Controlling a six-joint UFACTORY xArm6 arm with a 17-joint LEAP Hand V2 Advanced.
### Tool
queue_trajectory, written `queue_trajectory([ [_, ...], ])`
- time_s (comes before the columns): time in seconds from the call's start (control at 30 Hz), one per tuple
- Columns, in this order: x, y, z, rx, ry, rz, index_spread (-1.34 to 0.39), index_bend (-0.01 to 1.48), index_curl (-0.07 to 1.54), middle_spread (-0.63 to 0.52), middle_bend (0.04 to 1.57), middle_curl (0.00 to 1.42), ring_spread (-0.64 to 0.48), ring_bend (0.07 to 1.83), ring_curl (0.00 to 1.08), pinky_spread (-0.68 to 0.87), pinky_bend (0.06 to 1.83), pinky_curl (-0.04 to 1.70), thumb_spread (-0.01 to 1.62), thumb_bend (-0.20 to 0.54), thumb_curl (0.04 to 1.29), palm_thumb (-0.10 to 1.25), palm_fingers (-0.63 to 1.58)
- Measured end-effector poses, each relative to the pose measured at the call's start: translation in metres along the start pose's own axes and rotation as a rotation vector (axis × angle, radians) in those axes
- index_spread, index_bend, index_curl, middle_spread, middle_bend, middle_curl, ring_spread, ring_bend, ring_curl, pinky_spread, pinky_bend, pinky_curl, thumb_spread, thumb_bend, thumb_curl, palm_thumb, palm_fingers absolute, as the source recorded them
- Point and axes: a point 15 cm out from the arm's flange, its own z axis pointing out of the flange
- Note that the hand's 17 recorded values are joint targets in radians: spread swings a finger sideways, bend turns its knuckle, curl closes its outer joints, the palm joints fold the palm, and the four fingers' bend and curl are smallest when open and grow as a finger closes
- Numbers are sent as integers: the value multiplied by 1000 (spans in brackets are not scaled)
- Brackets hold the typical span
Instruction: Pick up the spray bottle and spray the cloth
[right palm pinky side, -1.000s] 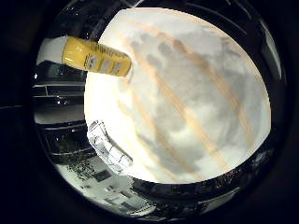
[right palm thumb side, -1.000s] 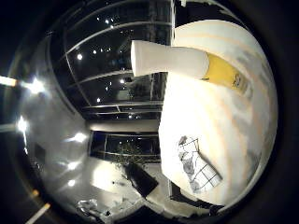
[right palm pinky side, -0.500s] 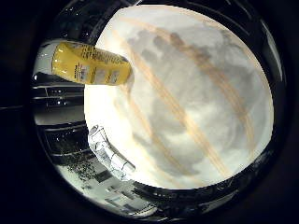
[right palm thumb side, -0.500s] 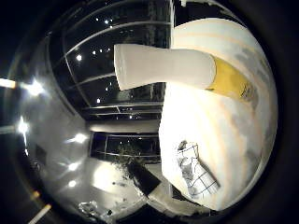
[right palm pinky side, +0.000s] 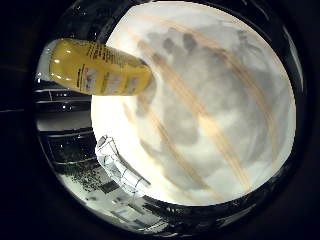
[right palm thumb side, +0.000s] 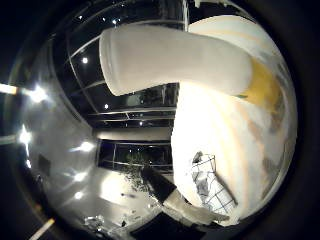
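Observation:
A spray bottle stands on a pale round table (right palm pinky side: 210, 110). The right little finger side palm view shows its yellow body (right palm pinky side: 100, 68). The right thumb side palm view shows its white top (right palm thumb side: 170, 58) large and close to the palm, with the yellow body (right palm thumb side: 262, 85) to the right of it. A white cloth with a dark grid pattern (right palm pinky side: 120, 165) lies near the table's edge; it also shows in the right thumb side palm view (right palm thumb side: 215, 185).
The table's edge (right palm thumb side: 178, 150) runs near the cloth. Beyond it are a dark room with ceiling lights (right palm thumb side: 35, 93) and shelving (right palm pinky side: 60, 100).
The bottle fills more of both views than a second ago: the palm has come closer to it. The cloth and bottle themselves have not moved.

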Motion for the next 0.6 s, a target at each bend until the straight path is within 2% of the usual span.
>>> queue_trajectory([
  [0.3, 3, -6, 10, -10, -1, -9, -123, 167, 284, 110, 319, 369, 169, 436, 276, 310, 344, 293, 996, -25, 297, 440, 298],
  [0.6, 9, -10, 23, -26, -4, -17, -184, 194, 324, 22, 441, 416, 46, 661, 321, 161, 363, 261, 1020, -18, 304, 515, 617],
])
